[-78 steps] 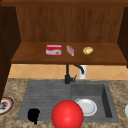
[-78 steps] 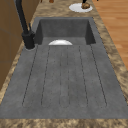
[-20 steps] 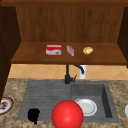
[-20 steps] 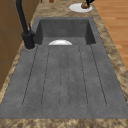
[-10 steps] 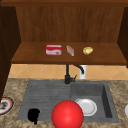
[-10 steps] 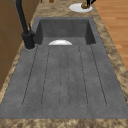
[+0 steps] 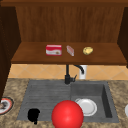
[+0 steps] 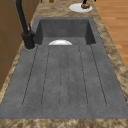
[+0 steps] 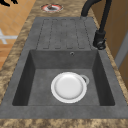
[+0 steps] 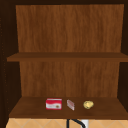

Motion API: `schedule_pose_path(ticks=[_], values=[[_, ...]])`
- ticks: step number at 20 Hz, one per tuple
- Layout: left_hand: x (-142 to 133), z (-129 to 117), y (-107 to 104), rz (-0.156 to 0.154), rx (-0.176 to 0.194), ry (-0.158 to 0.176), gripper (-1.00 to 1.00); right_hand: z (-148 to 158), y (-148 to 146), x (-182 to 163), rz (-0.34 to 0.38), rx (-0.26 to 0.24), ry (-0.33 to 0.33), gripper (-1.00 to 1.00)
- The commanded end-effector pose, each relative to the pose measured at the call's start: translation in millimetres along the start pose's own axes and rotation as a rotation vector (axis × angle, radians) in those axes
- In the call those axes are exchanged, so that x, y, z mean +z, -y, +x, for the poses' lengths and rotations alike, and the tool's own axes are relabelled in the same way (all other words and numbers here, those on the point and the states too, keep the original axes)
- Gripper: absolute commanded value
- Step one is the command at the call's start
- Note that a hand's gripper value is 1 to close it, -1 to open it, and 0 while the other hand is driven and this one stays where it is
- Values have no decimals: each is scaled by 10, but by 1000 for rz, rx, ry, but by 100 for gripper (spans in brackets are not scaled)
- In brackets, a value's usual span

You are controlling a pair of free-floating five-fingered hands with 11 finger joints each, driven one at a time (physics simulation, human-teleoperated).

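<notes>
The right hand (image 8: 85, 2) hangs at the far end of the counter in the left side view, low over a small brown lump (image 8: 85, 6). So little of the hand is in sight that I cannot tell whether it is spread, closed or pinching.

The lump is rounded, mid-brown and darker at the edges, and I cannot make out what it is. It sits on a white plate (image 8: 76, 8) on the speckled counter, beyond the far rim of the sink (image 8: 63, 18), toward the plate's right edge.

Nearly four seconds ago the lump lay in the same place with the dark shape already above it. Half a second ago the hand was already over it, and the front view matches the earlier ones.

The lump lies directly under the hand, and they look to be touching or all but touching.

The left hand (image 7: 33, 115) hovers over the front edge of the drainboard, left of a big red ball (image 7: 67, 115). I cannot tell its pose either. Another white plate (image 9: 68, 87) lies in the basin.
</notes>
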Motion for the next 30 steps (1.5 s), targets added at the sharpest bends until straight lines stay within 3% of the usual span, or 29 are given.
schedule_pose_path(ticks=[1, 9, 14, 18, 23, 30], values=[[0, 0, 0, 0, 0, 0, 0, -37, 35, -158, 1, 8, 1, -100], [0, 0, 0, 0, 0, 0, 0, -109, 25, -699, 5, 37, -28, -100], [0, 0, 0, 0, 0, 0, 0, -290, -179, -892, -13, 39, 10, -100], [0, 0, 0, 0, 0, 0, 0, -407, -209, -918, 73, 7, 40, -100], [0, 0, 0, 0, 0, 0, 0, -471, -173, -878, 88, -15, 111, -100], [0, 0, 0, 0, 0, 0, 0, -494, -162, -875, 92, -36, 142, -100]])
